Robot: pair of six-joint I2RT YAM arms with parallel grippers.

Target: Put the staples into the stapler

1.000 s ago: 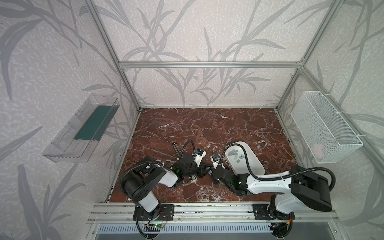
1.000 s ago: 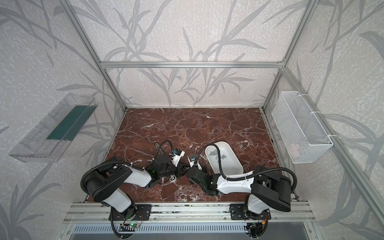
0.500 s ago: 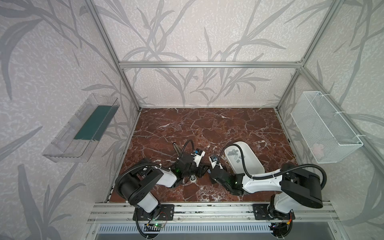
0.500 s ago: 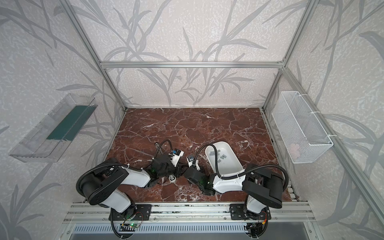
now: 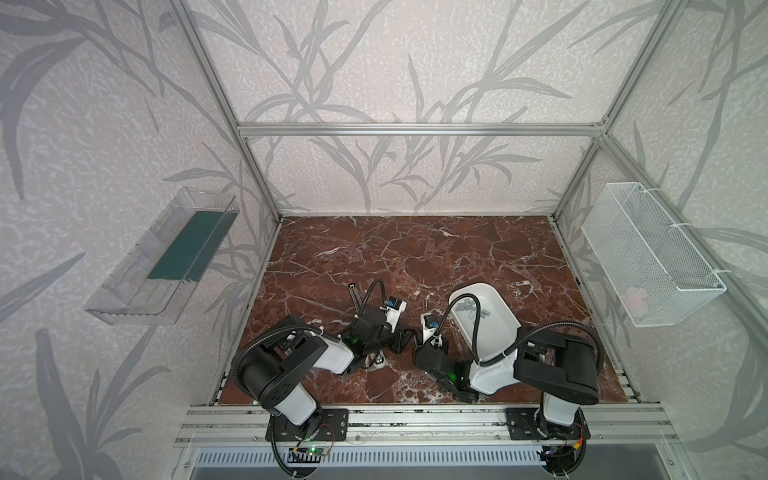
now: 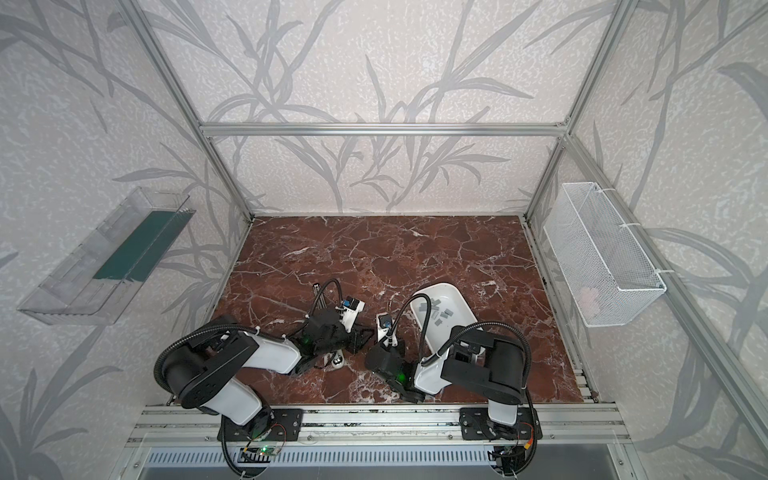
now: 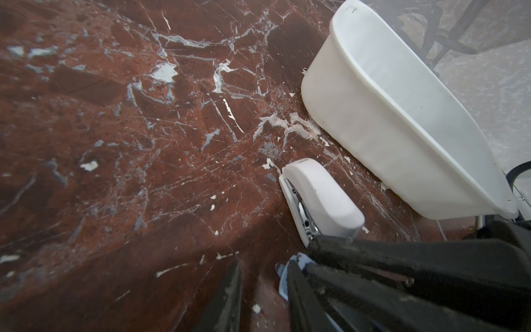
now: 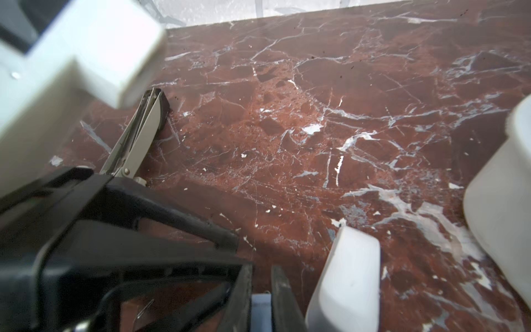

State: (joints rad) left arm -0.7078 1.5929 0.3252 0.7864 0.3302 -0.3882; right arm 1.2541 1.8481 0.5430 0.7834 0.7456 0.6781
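Marble desk (image 5: 415, 257): staples (image 5: 469, 311) in white tub (image 5: 500, 305) lie at 2 o'clock from our nearer right hand (image 5: 413, 338), pinched narrow on the stapler (image 7: 321, 207); left hand (image 5: 399, 337) is partly open.

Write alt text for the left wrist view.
The white top of a stapler, metal underside showing, sits over a red-brown marble tabletop, with black gripper fingers at its near end. A white tub stands beside it, its floor out of sight.
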